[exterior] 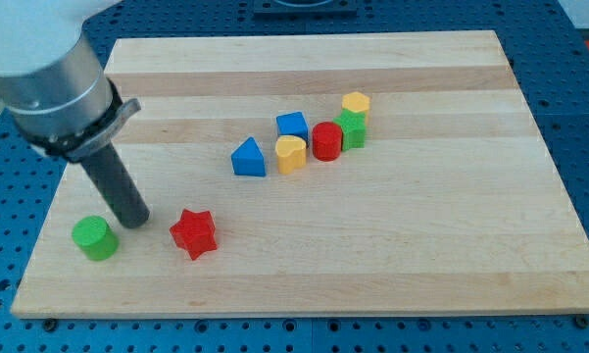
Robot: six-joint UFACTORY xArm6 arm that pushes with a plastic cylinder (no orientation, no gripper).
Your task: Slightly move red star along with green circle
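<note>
The red star (194, 233) lies on the wooden board (421, 245) at the view's lower left. The green circle (94, 237) sits to its left, near the board's left edge. My tip (134, 222) stands on the board between the two, closer to the green circle, just up and to the right of it and apart from the red star. The dark rod rises up and to the left to the grey arm body.
A cluster lies near the board's middle: a blue triangle (248, 158), a yellow heart (290, 154), a blue block (292, 126), a red cylinder (325, 141), a green block (351, 128) and a yellow hexagon (356, 103). Blue perforated table surrounds the board.
</note>
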